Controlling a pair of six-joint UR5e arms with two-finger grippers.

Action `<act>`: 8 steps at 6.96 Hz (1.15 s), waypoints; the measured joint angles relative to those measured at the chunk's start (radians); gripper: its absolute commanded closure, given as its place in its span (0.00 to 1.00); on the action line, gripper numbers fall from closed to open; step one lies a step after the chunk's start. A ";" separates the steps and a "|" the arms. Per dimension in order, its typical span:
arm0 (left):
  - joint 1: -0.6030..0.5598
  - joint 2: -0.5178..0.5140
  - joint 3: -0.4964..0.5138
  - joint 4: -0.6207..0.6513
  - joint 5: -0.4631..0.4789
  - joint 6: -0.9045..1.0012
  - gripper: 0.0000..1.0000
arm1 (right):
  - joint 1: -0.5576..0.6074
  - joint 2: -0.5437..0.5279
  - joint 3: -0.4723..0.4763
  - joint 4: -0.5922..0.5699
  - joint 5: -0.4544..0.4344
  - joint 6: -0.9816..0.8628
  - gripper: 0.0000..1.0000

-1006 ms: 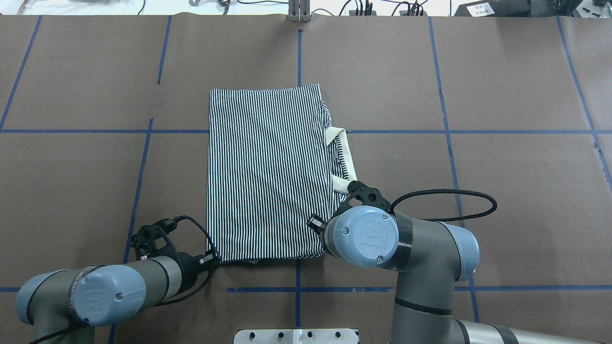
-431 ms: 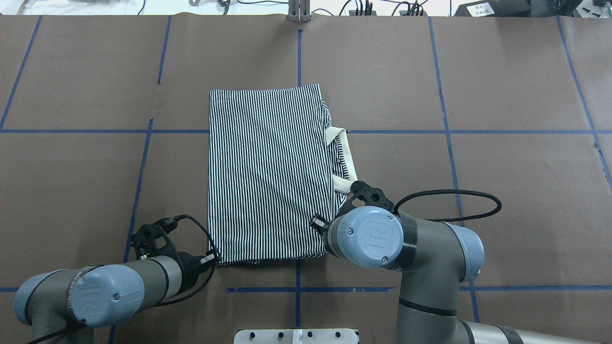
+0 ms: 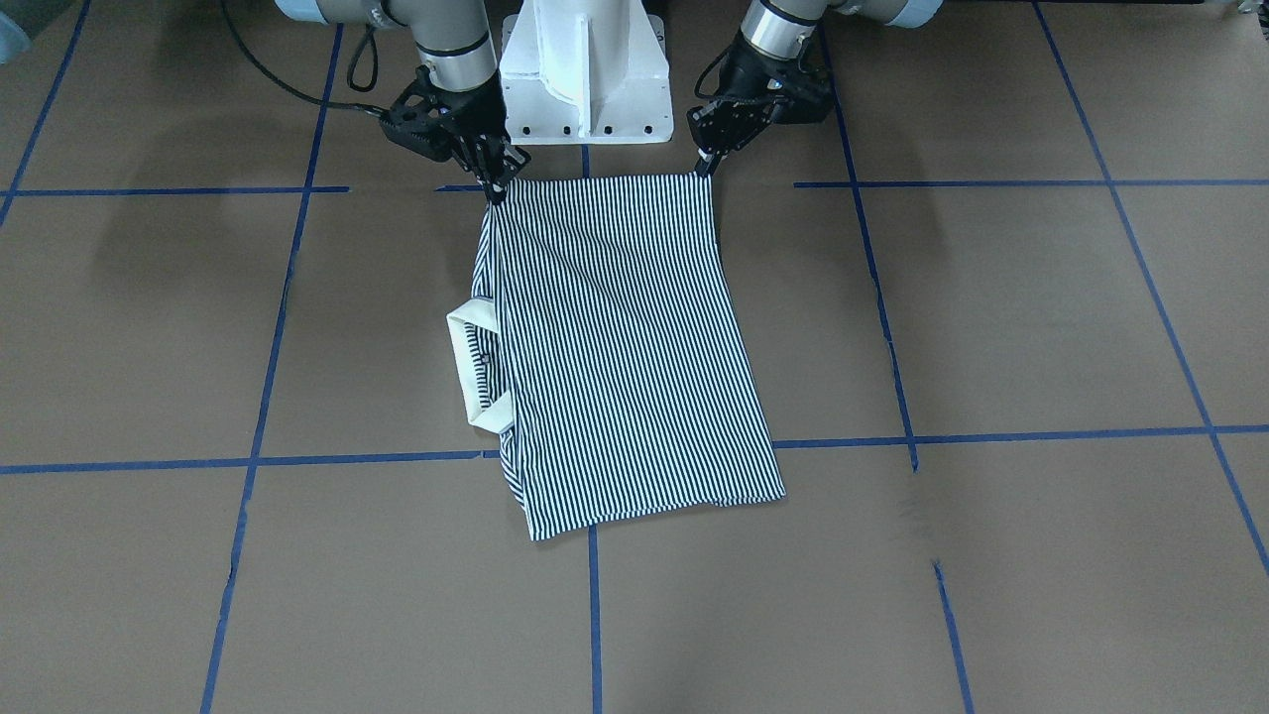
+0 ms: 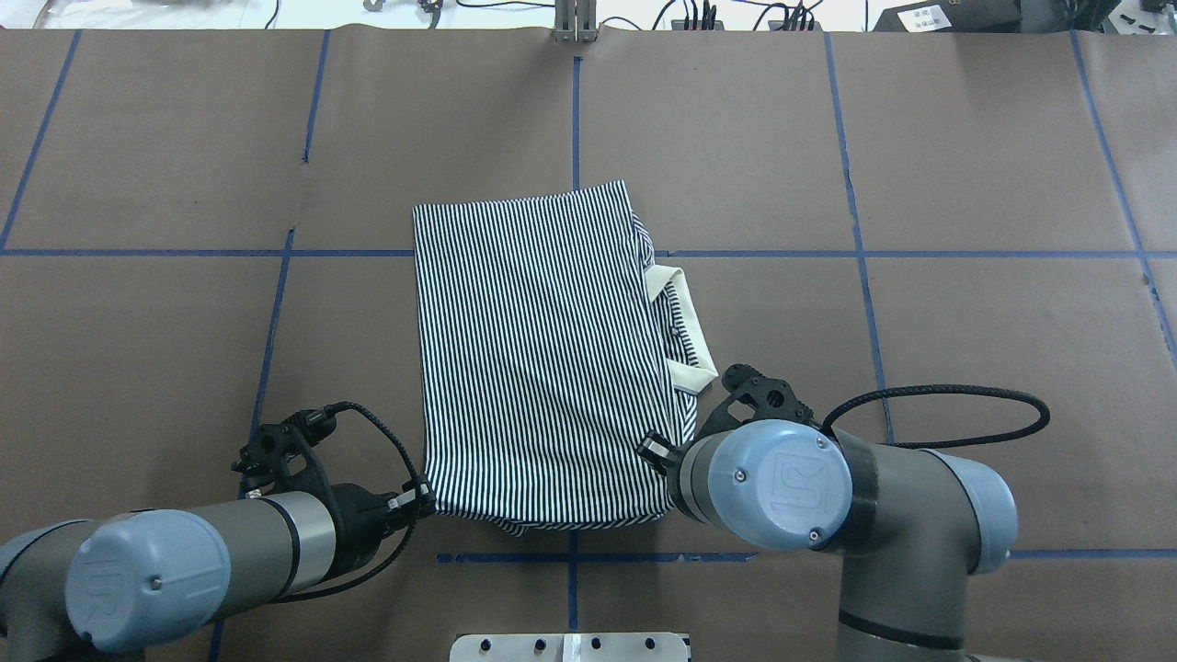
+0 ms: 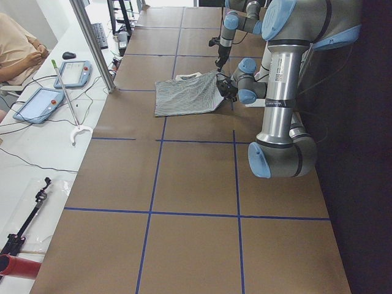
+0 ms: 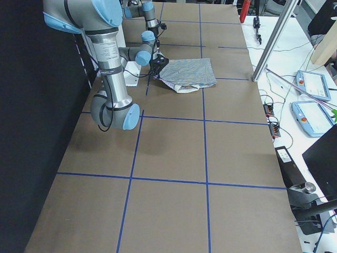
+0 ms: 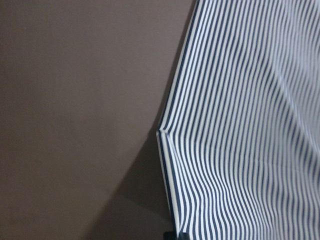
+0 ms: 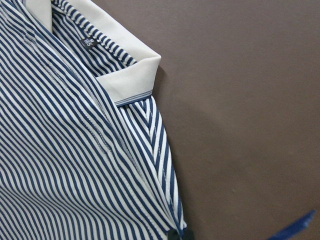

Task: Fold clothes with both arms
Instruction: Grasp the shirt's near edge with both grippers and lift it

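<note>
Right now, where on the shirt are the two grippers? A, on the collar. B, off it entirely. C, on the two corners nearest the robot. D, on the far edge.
C: the left gripper and right gripper each pinch a corner of the shirt on the robot's side; the collar lies free.

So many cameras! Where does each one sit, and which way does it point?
Front: across the table, facing the robot; white base at top, left arm on the picture's right, right arm opposite.
Overhead: behind the robot, looking forward and down; both arms enter from below.
Left side: table's end; left arm nearest, a person at left.
Right side: opposite end; right arm nearest.
Left wrist: close on the shirt edge; jaws barely show.
Right wrist: close on the collar.
Front and overhead share the whole shirt, mirrored.
</note>
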 measured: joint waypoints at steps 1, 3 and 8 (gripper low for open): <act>0.004 -0.005 -0.021 0.002 -0.004 -0.022 1.00 | -0.037 -0.006 0.059 -0.087 -0.010 0.030 1.00; 0.012 -0.023 -0.035 0.003 -0.005 -0.048 1.00 | -0.075 -0.009 0.105 -0.164 -0.024 0.063 1.00; -0.128 -0.062 -0.025 0.005 -0.022 0.100 1.00 | 0.196 0.106 0.003 -0.149 0.100 -0.100 1.00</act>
